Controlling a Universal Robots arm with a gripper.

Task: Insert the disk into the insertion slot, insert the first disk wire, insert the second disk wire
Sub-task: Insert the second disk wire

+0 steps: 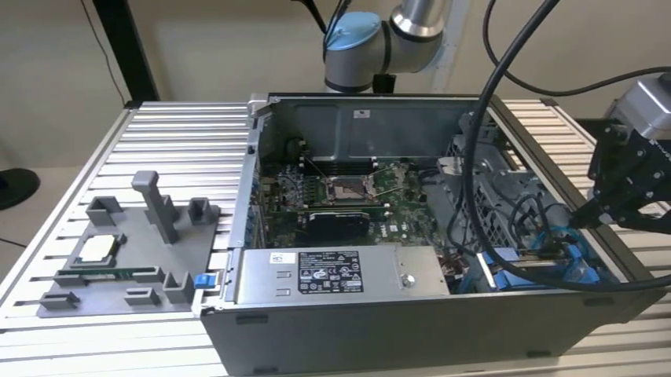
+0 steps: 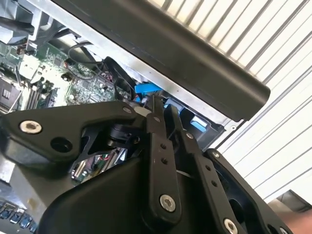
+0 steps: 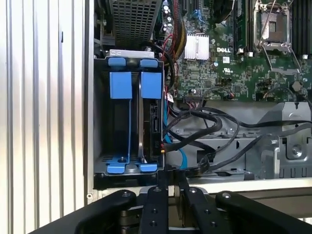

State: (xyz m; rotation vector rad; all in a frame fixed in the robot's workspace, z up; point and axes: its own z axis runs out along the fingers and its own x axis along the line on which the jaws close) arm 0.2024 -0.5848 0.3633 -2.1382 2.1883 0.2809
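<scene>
Just beyond the black end effector (image 3: 168, 187) sit bright blue disk frames (image 3: 135, 87), a green motherboard (image 3: 229, 58), black cables (image 3: 204, 126) and the silver ribbed bench (image 3: 44, 97).

Matt black hand (image 3: 168, 183), blue plastic frame (image 3: 151, 85)

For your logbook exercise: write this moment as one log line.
gripper near drive bay | disk sits in drive bay, blue frame | jaws state unclear

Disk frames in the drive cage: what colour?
Bright blue disk frames, clearest in the first wrist view.
</scene>
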